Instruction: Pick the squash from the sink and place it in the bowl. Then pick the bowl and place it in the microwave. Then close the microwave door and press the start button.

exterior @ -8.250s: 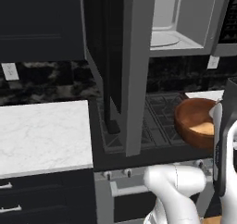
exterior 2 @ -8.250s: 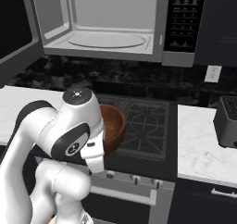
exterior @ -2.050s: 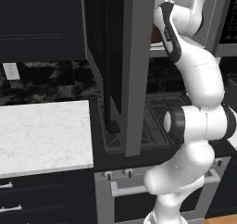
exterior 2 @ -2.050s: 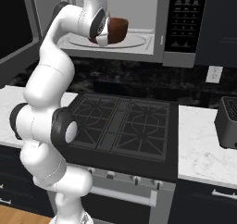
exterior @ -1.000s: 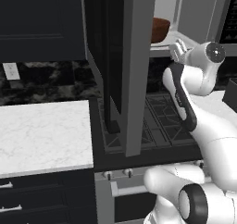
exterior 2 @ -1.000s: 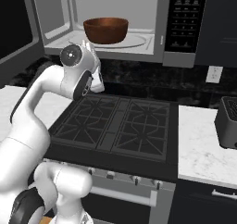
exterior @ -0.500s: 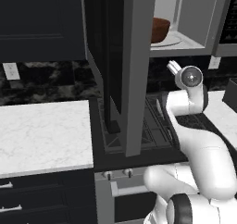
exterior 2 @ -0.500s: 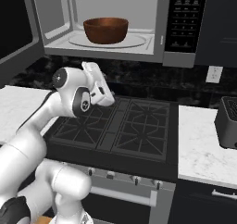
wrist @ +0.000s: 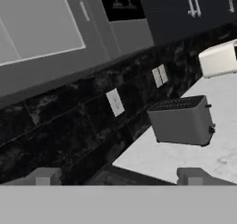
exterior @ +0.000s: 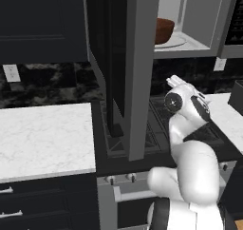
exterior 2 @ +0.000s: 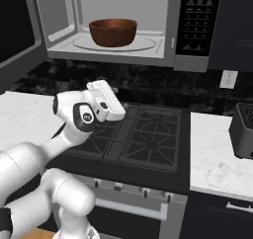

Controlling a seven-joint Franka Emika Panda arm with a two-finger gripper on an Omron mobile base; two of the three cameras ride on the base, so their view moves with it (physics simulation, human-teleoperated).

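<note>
Bowl (exterior 2: 113, 31): upper centre of the right base view, on the microwave (exterior 2: 123, 20) turntable; we cannot see any squash inside it. Door (exterior: 124, 67): open, closing and start press remain. Gripper (wrist: 118, 176): fingers spread, empty, low over the stove (exterior 2: 143, 134).

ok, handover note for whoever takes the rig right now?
Gripper: jaws open, empty, low over the stove, aimed at the toaster.
Bowl: on the turntable inside the microwave. Squash can't be made out from here.
Door: wide open.
Done: bowl is in the microwave.
Left: close the door, press start on the panel.
</note>
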